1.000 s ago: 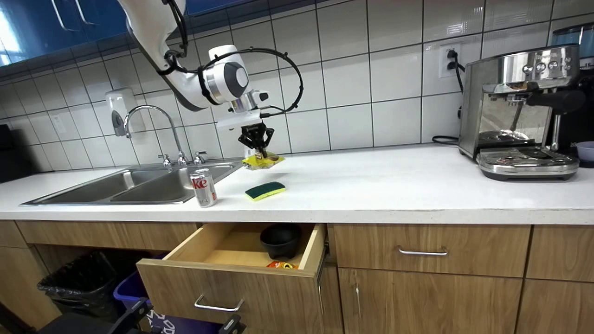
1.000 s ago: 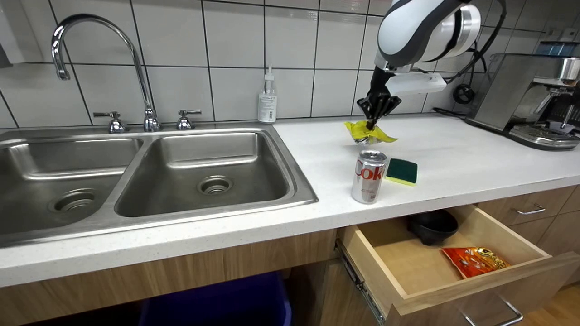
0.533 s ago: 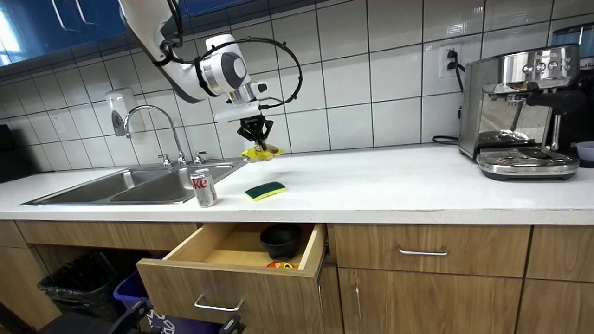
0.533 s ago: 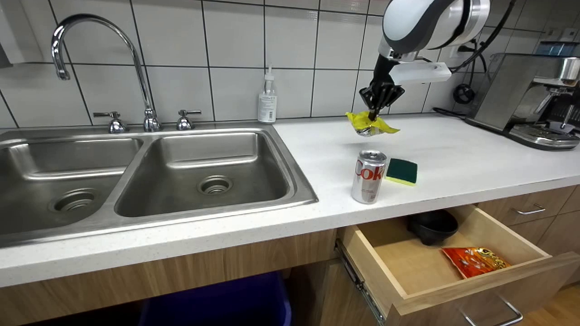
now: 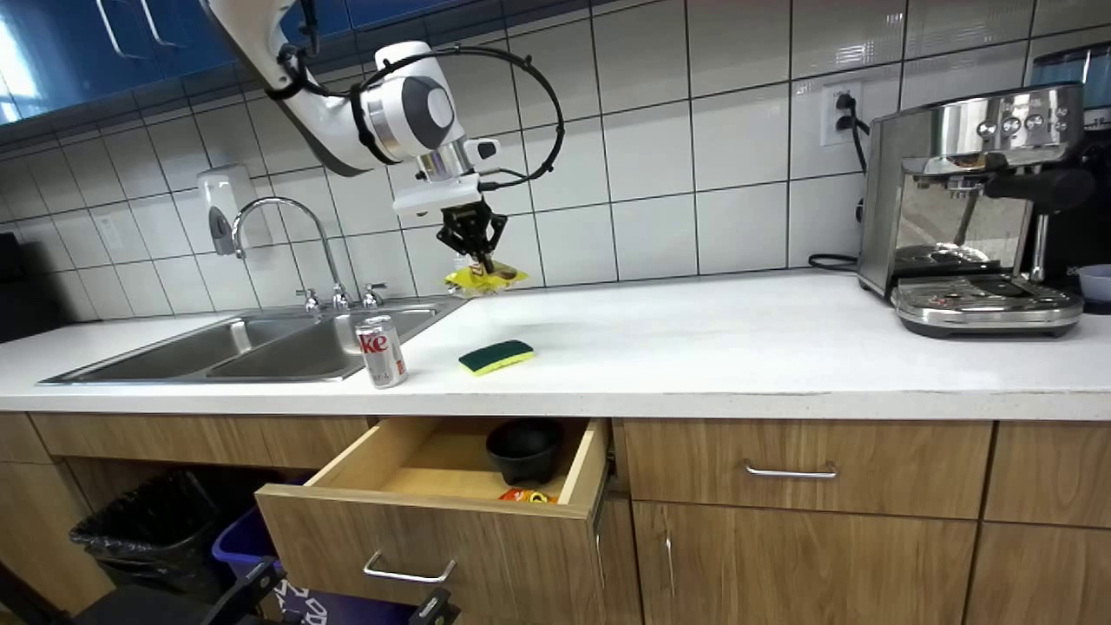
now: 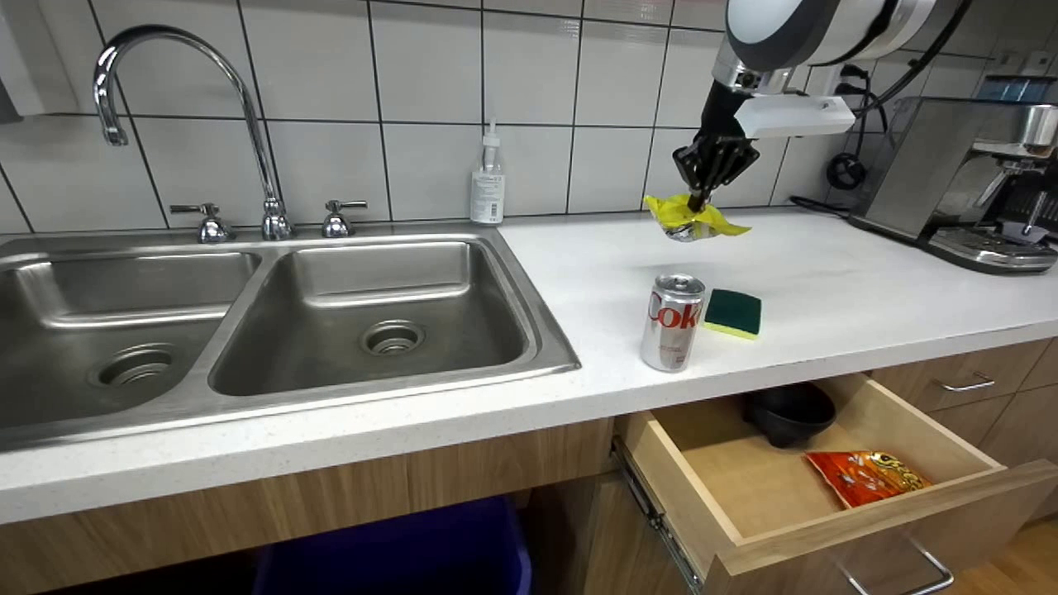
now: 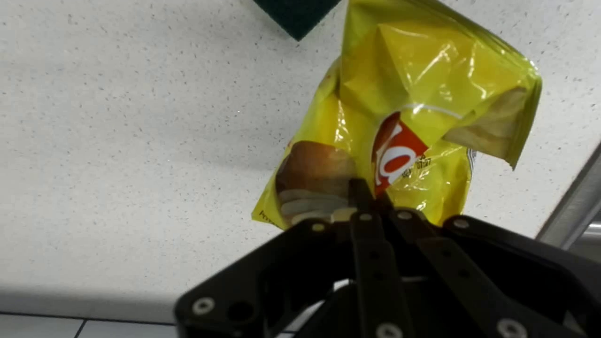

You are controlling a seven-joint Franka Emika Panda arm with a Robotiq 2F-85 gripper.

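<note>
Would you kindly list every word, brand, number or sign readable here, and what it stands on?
"Cok", also seen as "ke", in red: silver can.
White lettering on red, broken by folds: yellow bag; no whole word.
Small black code on that bag, seemingly ending "27": other print blurred.
Label on the clear bottle: too small.
Print on the orange bag: not readable.
White sign on the purple bin: partly hidden.

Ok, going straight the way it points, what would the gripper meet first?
The counter, most likely: the gripper points down, and the bag it holds would touch first. The sponge looks off that line, though depth is unclear.
</note>
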